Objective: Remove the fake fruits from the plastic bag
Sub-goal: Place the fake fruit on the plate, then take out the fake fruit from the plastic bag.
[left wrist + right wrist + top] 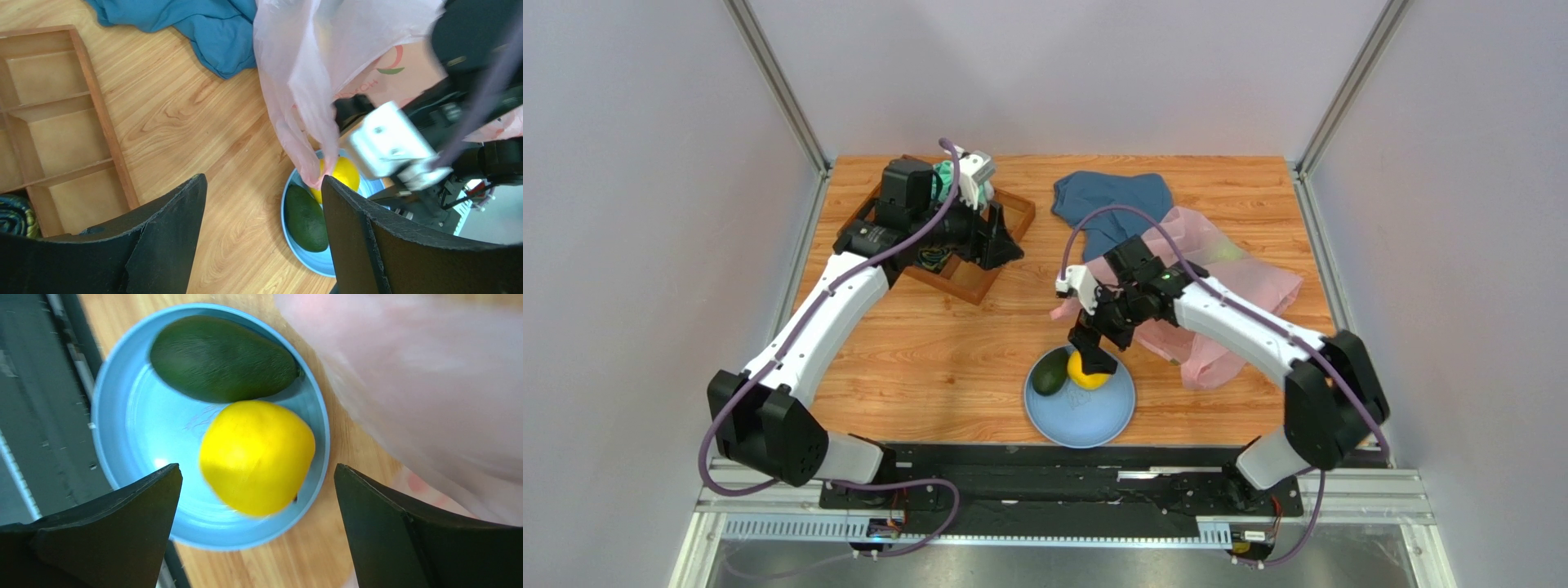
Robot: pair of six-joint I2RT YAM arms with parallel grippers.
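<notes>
- We cannot see through the crumpled pink bag (1241, 288) well enough to tell what lies in it. It sprawls toward the right edge of the counter, and one fold stops short of the plate.
- In the right wrist view the bag is only a pale blur in the upper corner, and the yellow fruit (256, 456) is slightly smeared.
- A rolled sock (13, 214) is cut off at the edge of the left wrist view, inside the wooden tray (104, 122).
- The right gripper (258, 471) is spread wide above the blue plate (132, 429), and neither finger touches the yellow fruit below it. The fruit lies on the plate against a dark green avocado (224, 358).
- The plate sits at the middle of the near edge.
- The left gripper (264, 184) is also spread, with nothing between its fingers.
- The right arm bends inward from its base, with its wrist pointing down over the plate.
- The left arm stretches to the far left corner, raised over the tray and looking toward the plate.
- A blue cloth (1112, 196) lies by the far edge, with the bag partly over it.
</notes>
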